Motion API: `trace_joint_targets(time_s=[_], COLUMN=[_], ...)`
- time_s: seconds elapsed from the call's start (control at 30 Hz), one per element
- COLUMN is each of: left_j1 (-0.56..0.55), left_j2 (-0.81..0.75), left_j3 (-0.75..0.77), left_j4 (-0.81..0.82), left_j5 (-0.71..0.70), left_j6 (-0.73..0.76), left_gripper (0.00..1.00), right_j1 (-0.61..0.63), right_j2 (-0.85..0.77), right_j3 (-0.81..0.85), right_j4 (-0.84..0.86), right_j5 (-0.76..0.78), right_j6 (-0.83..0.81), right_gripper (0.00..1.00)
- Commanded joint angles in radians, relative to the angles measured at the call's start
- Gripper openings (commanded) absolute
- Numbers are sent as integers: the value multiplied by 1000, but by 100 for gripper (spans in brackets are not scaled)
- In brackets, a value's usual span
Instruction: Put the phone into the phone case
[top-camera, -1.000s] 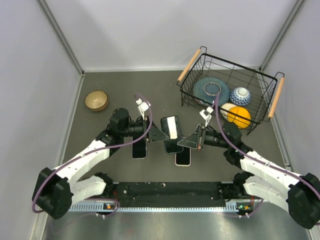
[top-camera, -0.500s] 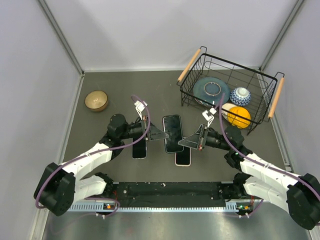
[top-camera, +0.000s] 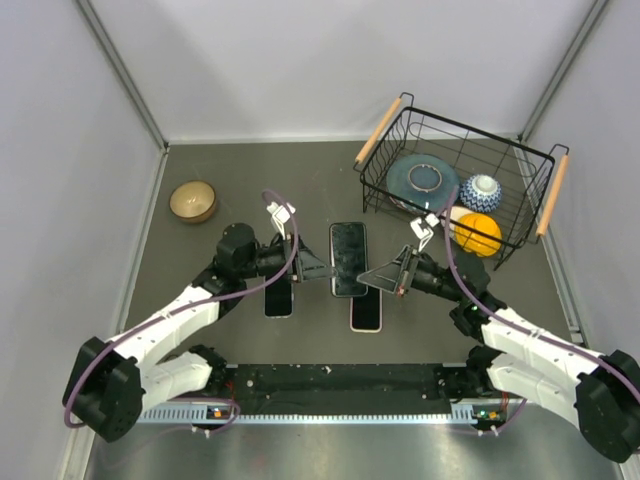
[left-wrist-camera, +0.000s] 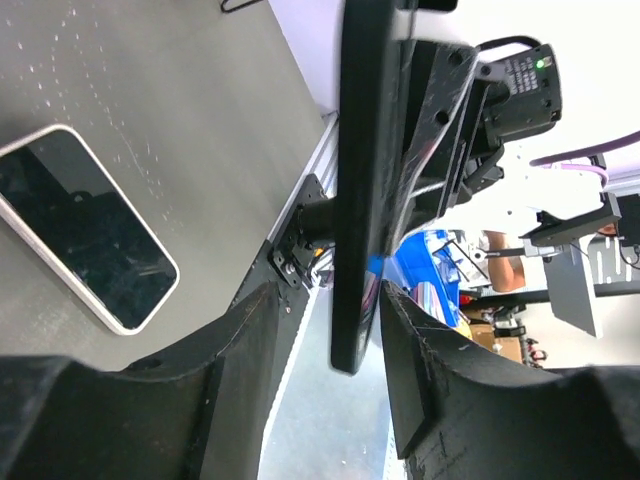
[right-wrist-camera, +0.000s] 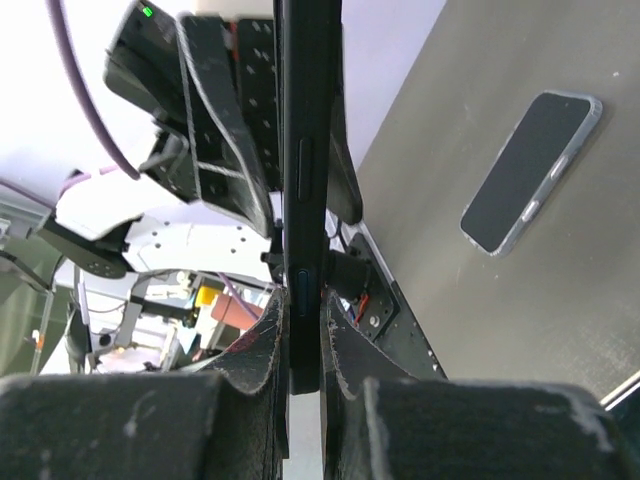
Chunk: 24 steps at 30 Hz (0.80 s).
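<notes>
**Phone pinched by the right tool, left tool spread around it**

The right tool (right-wrist-camera: 303, 335) is pressed together on the phone (top-camera: 348, 258). Its two fingers (right-wrist-camera: 255, 350) clamp the thin dark slab from both faces, and the slab's edge with its side buttons runs straight out from the grip. The left tool (left-wrist-camera: 322, 315) faces it from the other side with its fingers (left-wrist-camera: 235, 350) spread. The phone's far edge stands in the gap between them, close to one finger and apart from the other, so it is straddled, not squeezed.

From above, the phone hangs between the two tools over the middle of the table (top-camera: 230, 170), its dark face up and its long side running away from the arm bases. I cannot tell whether it already wears a case.

A dark handset (top-camera: 278, 298) lies flat under the left arm. A white-rimmed handset (top-camera: 366, 312) lies flat just nearer than the held phone's near end. Which of them, if either, is the case I cannot tell.

A wire basket (top-camera: 520, 190) at the far right holds a blue plate (top-camera: 422, 180), a patterned cup (top-camera: 481, 190) and an orange-yellow bowl. It stands near the right tool. A wooden bowl (top-camera: 193, 200) sits at the far left, well apart. Bare table runs between them up to the back wall.
</notes>
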<state>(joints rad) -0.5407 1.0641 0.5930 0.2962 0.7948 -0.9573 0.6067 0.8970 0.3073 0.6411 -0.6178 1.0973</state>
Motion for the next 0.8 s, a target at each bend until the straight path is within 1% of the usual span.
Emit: trace_joint_targets(time_s=[0.0,0.07,0.1,0.17,0.37,0.43,0.5,0.53,0.63,0.67,0.7,0.73,0.77], left_j1=[-1,-7,-10,-18,-31,-33,-35,-36,-36,-36,-36,-38,-41], left_j2=[-42,-49,-47,-47,-33,-20,-10,-9,-9,-9,-18,-21,-26], left_j3=[-108,-146,-179,-196,-199,-199,-199,-200,-196,-190,-168,-153,-136], left_j4=[180,298,337,417,454,472,474,475,450,423,381,272,197], left_j5=[14,12,9,7,-3,-2,-2,-5,-12,-22,-26,-35,-66], left_j6=[-99,-167,-190,-239,-281,-287,-287,-285,-276,-264,-227,-200,-169], left_gripper=[50,51,52,52,52,48,46,44,26,15,11,7,4], right_j1=[2,1,1,1,1,1,2,1,1,1,1,1,1], right_j2=[-26,-20,-12,6,39,43,46,46,45,43,36,30,23], right_j3=[0,-14,-16,-17,-22,-31,-34,-37,-40,-39,-37,-34,-31], right_j4=[187,227,241,275,318,328,327,325,319,313,286,272,250], right_j5=[65,93,96,95,96,96,98,99,101,102,102,104,107], right_j6=[73,107,116,134,157,164,164,162,154,151,138,125,116], right_gripper=[0,0,0,0,0,0,0,0,0,0,0,0,0])
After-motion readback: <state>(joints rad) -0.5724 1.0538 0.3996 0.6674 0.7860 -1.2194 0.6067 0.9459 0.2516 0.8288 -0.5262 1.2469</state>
